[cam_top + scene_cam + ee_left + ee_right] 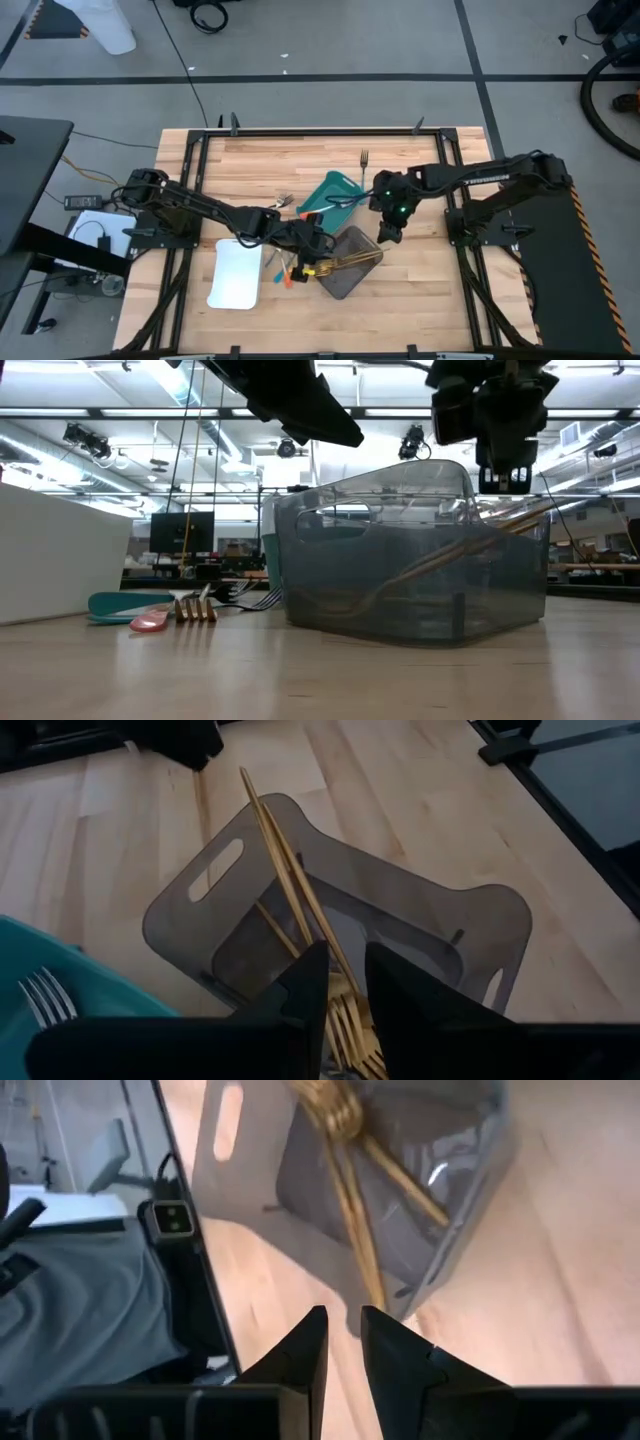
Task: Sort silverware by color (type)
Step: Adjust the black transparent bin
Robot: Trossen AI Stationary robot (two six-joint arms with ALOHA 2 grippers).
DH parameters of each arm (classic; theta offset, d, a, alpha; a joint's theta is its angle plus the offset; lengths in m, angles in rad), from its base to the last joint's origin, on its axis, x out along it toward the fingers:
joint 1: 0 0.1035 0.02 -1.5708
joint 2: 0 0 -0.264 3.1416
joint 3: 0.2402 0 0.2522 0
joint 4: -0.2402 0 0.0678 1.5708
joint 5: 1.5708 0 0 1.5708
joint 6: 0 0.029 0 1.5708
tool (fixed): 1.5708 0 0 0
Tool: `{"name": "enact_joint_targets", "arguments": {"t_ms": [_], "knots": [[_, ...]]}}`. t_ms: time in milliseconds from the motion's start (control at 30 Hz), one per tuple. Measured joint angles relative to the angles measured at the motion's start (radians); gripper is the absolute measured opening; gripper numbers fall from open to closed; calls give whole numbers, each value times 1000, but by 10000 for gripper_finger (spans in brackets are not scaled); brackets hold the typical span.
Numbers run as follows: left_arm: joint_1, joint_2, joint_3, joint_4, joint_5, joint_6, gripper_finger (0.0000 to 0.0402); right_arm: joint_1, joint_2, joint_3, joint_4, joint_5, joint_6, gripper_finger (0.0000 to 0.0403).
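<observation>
I log left gripper [343, 982] parted, empty, above slim gold forks [290, 890] | smoky grey tray [349, 261] | right gripper [342, 1342] parted, empty.

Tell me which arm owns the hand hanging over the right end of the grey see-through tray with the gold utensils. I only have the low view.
Observer: The right arm. Its hand hovers at the far side of the smoky grey plastic tray.
Operator: Is it carrying anything?
Observer: No. Its wrist view shows the hand open and empty.
Operator: Is any silverware lying far from the pile?
Observer: Yes. One slim metal fork lies alone on the wooden table, beyond the teal plastic tray.
</observation>
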Motion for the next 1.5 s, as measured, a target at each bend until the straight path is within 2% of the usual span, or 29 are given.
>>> {"name": "enact_joint_targets", "arguments": {"t_ms": [367,1500], "knots": [[0,0,0,0,0,0,78,-6,-76,0,6,44,-5,75],[0,0,0,3,0,-1,78,-9,-73,0,50,65,-8,75]]}}
